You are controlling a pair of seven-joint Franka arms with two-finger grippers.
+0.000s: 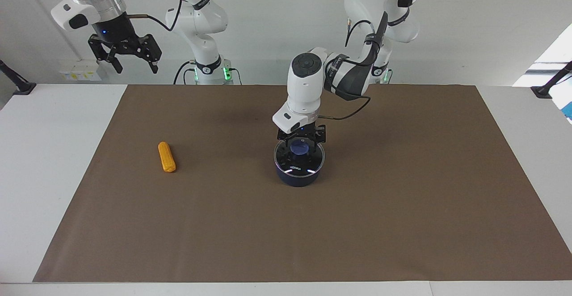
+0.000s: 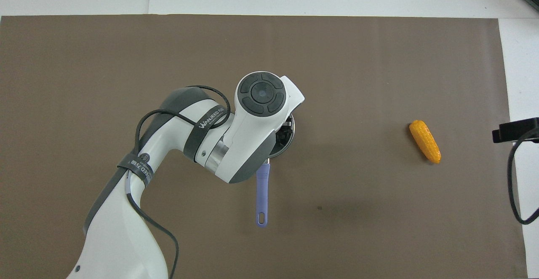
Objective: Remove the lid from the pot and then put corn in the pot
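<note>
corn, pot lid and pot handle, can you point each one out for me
corn [image 1: 166, 157]: facing view, middle of the cob.
lid [image 1: 300, 167]: facing view, glass near the edge farther from the robots.
pot handle [image 2: 262, 194]: overhead view, middle of the blue shaft.

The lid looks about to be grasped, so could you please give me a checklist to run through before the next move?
1. Lid seated on pot: ok.
2. Left pincer over the knob: ok.
3. Left pincer open: ok.
4. Fingertips low enough to straddle the knob: cannot tell.
5. Corn lying apart from the pot, toward the right arm's end: ok.
6. Right pincer open, waiting raised near its base: ok.
</note>
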